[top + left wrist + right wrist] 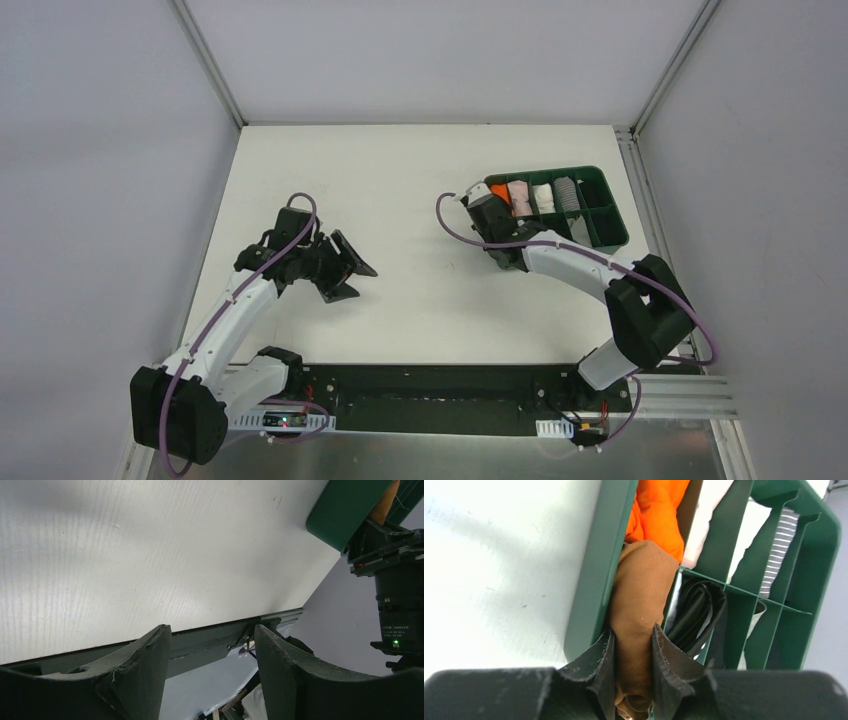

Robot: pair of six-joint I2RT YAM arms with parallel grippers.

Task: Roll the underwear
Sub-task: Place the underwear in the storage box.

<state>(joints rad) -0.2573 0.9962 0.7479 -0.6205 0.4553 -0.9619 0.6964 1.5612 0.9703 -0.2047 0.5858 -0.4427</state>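
Note:
The underwear (644, 585) is a tan-brown rolled cloth. My right gripper (634, 635) is shut on it and holds it at the near left corner of the green tray (591, 580), just below the orange roll (656, 510). In the top view the right gripper (490, 215) sits at the tray's left end (600, 178) and hides the underwear. My left gripper (345, 268) is open and empty, low over the white table to the left; its jaws stand wide apart in the left wrist view (212, 645).
The tray holds orange (498, 190), pink (519, 196), white (543, 197) and grey striped (566, 194) rolls, and a black roll (696, 610) beside the underwear. Grey walls enclose the white table (420, 180). A black rail runs along the near edge.

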